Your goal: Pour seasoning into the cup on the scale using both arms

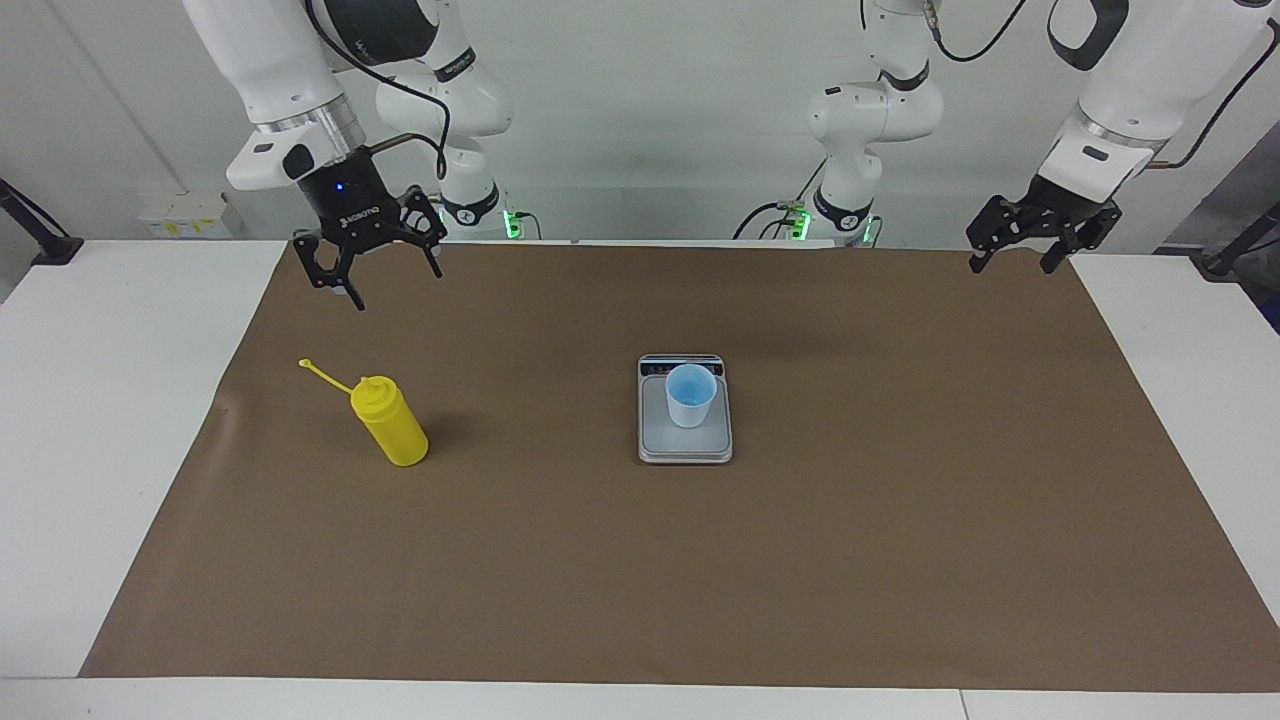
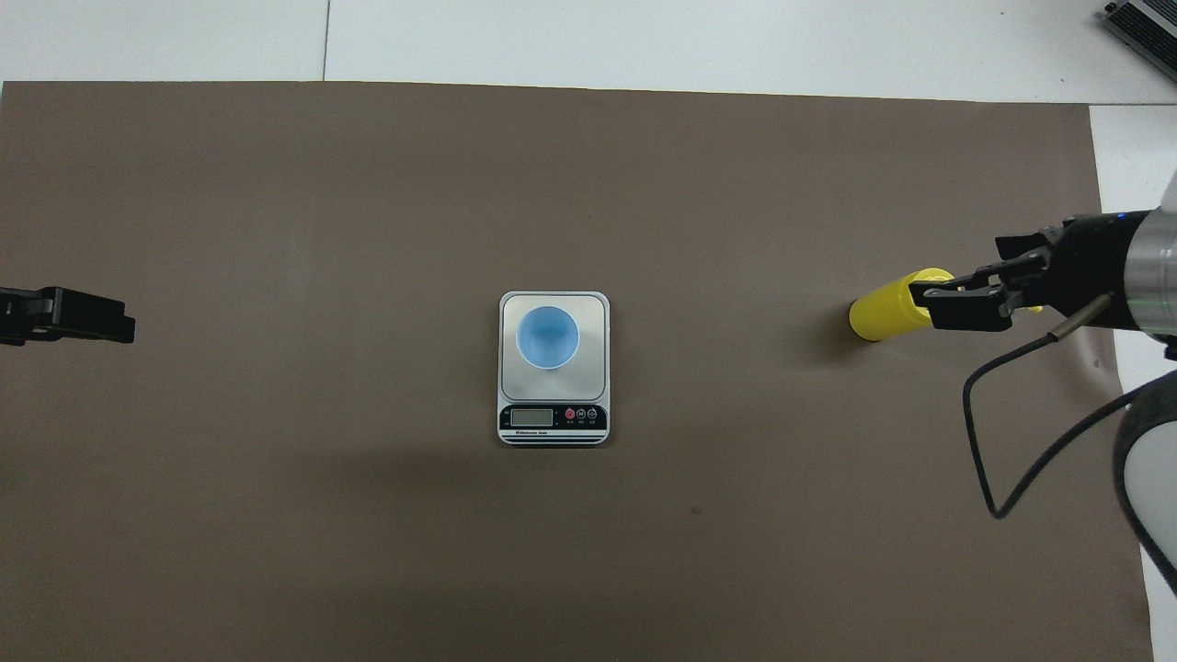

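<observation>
The yellow seasoning bottle [image 1: 392,425] stands upright on the brown mat toward the right arm's end, its cap strap sticking out to the side. It also shows in the overhead view [image 2: 881,314]. The light-blue cup [image 1: 690,396] [image 2: 548,337] stands upright on the scale [image 1: 685,446] [image 2: 594,314] at the mat's middle, display strip toward the robots. My right gripper [image 1: 385,285] [image 2: 961,276] is open and empty, raised over the bottle's top, not touching it. My left gripper [image 1: 1012,265] [image 2: 110,322] is open and empty, raised over the mat's edge at the left arm's end.
The brown paper mat [image 1: 900,500] covers most of the white table [image 1: 100,400]. A black cable [image 2: 988,432] hangs from the right arm's wrist. A grey device [image 2: 1145,28] lies at the table corner farthest from the robots at the right arm's end.
</observation>
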Controlling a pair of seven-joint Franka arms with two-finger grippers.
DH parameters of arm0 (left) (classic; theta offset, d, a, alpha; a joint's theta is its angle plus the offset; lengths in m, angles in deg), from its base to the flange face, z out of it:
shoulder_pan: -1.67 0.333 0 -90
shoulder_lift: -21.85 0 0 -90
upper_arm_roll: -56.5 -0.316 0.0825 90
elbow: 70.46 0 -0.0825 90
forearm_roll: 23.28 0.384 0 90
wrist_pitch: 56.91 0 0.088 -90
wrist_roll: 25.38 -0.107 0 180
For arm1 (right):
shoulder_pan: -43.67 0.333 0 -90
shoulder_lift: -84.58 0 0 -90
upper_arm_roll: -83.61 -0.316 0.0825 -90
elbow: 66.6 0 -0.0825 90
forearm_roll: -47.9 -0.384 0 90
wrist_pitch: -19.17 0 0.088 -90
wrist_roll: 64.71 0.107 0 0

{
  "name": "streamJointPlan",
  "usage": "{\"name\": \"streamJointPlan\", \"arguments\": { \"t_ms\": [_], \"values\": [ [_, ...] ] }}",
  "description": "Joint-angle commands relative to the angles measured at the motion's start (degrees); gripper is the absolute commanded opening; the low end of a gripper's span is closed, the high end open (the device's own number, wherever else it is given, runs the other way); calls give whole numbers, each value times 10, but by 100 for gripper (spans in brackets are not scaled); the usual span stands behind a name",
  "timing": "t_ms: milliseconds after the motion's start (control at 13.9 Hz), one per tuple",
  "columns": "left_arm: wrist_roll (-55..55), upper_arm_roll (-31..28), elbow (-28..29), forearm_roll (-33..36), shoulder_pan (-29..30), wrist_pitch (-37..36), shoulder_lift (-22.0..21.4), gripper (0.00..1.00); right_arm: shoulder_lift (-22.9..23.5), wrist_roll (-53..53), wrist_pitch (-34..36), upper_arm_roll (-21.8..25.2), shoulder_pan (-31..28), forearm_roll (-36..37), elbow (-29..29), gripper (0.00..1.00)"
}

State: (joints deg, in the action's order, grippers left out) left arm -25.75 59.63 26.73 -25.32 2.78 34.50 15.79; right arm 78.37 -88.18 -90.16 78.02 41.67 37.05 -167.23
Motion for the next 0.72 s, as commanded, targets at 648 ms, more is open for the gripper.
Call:
{"name": "streamJointPlan", "arguments": {
  "t_ms": [648],
  "values": [
    [5, 3, 19, -7, 6, 4, -18, 100, 73, 194, 159, 3, 23, 118, 142, 100]
  ]
}}
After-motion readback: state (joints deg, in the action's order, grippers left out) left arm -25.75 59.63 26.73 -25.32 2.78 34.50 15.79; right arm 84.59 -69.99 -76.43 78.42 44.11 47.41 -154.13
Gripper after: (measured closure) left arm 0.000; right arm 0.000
